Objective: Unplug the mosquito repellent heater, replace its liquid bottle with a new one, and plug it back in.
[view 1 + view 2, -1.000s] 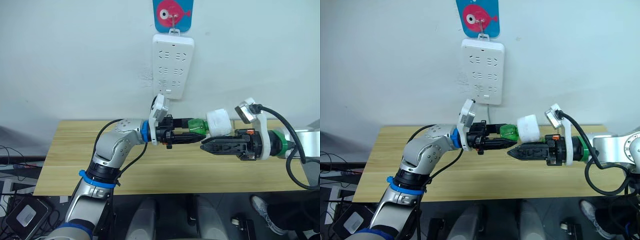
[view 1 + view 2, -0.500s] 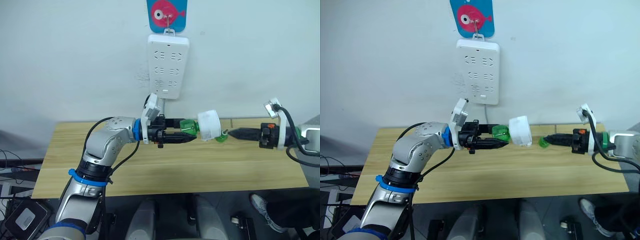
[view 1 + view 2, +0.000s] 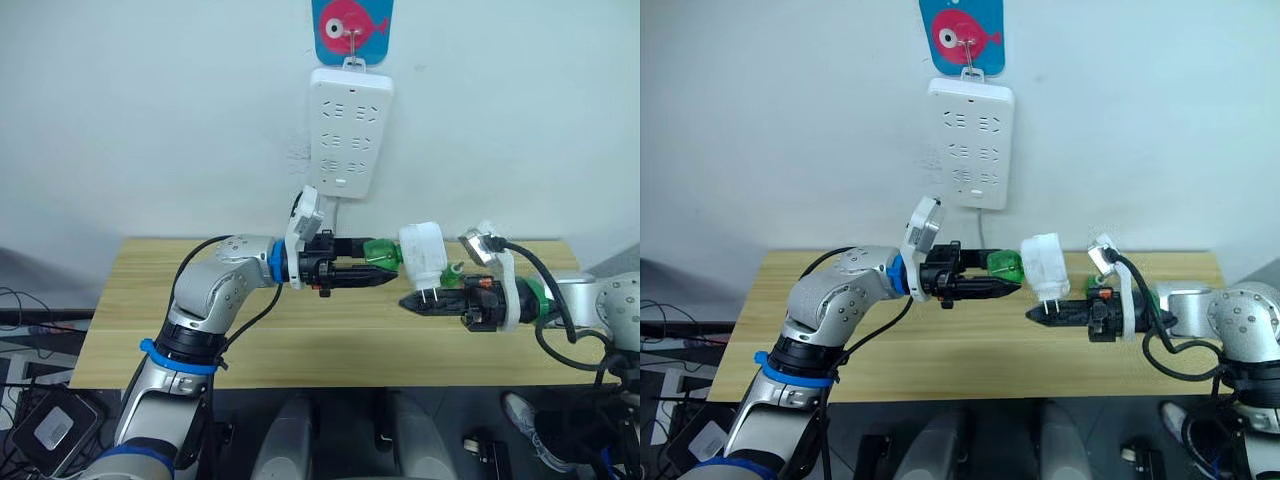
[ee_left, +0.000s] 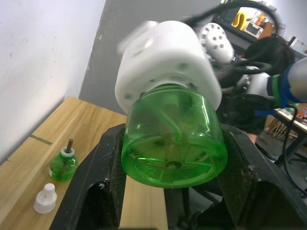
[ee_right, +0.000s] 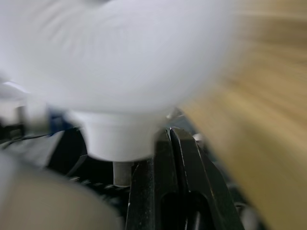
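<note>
Where the wooden table meets the white wall, a white power strip hangs from a hook over a blue card with a pink fish, and all of its sockets are unoccupied. The left gripper is held above the table, just below the strip, its two black fingers clamped on the green bottle. The bottle lies roughly level, its base toward the wrist. The white heater is seated on the far end of the bottle, well clear of the strip and above the table surface, with its two prongs pointing down. The right gripper sits just beneath the heater, its tip near the prongs; in the right wrist view its fingers lie pressed together with nothing between them. A second green bottle with a brown wick stands upright on the table near the wall. A small white cap stands just beside that bottle.
</note>
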### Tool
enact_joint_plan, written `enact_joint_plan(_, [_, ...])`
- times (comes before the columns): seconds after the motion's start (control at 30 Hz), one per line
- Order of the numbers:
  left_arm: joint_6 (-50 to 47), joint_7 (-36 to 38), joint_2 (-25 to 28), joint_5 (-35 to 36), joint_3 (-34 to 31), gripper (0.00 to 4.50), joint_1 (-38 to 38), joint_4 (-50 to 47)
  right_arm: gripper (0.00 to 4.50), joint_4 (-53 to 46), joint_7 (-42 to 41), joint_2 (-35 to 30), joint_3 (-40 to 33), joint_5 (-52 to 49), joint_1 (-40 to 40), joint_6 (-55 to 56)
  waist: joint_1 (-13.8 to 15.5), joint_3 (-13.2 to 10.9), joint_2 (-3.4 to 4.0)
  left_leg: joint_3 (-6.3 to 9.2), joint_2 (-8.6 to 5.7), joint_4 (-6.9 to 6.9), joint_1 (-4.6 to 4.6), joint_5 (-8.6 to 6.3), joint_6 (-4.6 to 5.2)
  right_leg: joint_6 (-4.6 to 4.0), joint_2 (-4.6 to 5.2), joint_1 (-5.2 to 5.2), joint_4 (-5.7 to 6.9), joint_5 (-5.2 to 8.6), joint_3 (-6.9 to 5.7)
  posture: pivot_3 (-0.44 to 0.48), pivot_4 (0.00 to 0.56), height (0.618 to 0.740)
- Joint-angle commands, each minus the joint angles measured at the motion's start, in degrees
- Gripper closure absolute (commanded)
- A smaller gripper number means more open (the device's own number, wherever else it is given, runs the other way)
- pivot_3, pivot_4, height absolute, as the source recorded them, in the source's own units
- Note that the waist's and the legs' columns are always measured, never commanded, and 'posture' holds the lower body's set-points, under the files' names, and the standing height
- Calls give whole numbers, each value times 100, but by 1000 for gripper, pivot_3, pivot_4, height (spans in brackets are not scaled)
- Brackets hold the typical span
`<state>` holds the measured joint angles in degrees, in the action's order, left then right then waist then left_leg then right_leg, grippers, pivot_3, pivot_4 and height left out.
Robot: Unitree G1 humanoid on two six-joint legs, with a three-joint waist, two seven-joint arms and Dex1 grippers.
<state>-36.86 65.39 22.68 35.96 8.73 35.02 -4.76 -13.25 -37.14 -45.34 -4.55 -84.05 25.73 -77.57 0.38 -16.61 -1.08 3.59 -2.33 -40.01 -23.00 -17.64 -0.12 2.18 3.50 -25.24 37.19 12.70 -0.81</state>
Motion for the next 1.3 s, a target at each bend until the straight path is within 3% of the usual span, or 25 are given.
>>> enact_joint_plan(0.03, [340, 18, 28, -261, 135, 2232, -114, -94, 4443, -147, 457, -206, -188, -1201, 239, -23, -17, 0, 0, 0, 1, 0, 1, 0, 0, 0, 0, 1, 1, 0, 0, 15, 271, 740])
enact_joint_plan(0.23, [592, 211, 56, -496, 353, 2232, -212, -114, 4443, 554, 1385, -195, 136, -2102, 1158, 340, -57, 1, 0, -8, 4, 1, 3, 0, 0, 0, -1, 0, 2, 0, -1, 11, 259, 740])
enact_joint_plan(0.37, [605, 276, 86, -511, 386, 2232, -220, -134, 4443, 1134, 2034, 191, 225, -1079, 1760, 734, -52, 2, -1, -13, 3, 2, 1, 0, 0, 0, -1, -2, 2, 0, 3, 11, 259, 740])
enact_joint_plan(0.47, [573, 304, 112, -479, 385, 2232, -256, -210, 4443, 1531, 1697, 193, 480, 379, 1981, 1087, -39, 3, 0, -15, 2, 2, 0, 0, 1, 0, -1, -3, 2, 0, 4, 18, 250, 740])
enact_joint_plan(0.63, [490, 329, 202, -414, 309, 2232, -306, -279, 4443, 1919, 1109, 262, 141, 665, 2222, 861, -39, 3, 0, -17, 0, 2, -5, -1, 1, 0, -1, -10, 2, 0, 4, 18, 250, 740])
enact_joint_plan(0.8, [466, 319, 256, -364, 252, 2232, -373, -323, 4443, 1809, 743, 258, -88, 744, 2129, 590, -38, 4, 1, -13, 4, 3, -3, -1, 1, 0, -1, -7, 4, -1, 1, 29, 246, 740])
enact_joint_plan(1.07, [-85, 261, 187, 125, 66, 2232, -182, -381, 4443, 1005, 526, 548, 186, 1654, 1165, 827, -36, 4, 1, -13, 2, 1, -2, -1, 1, 0, -1, -8, 10, -1, 2, 29, 246, 740])
enact_joint_plan(1.3, [278, -8, 124, -285, 86, 2232, -77, -40, 4443, 131, -77, 271, -30, 905, 557, -8, -36, 4, 0, -13, 1, -2, 1, 0, 1, 0, -1, -9, 22, -1, 3, 19, 256, 740])
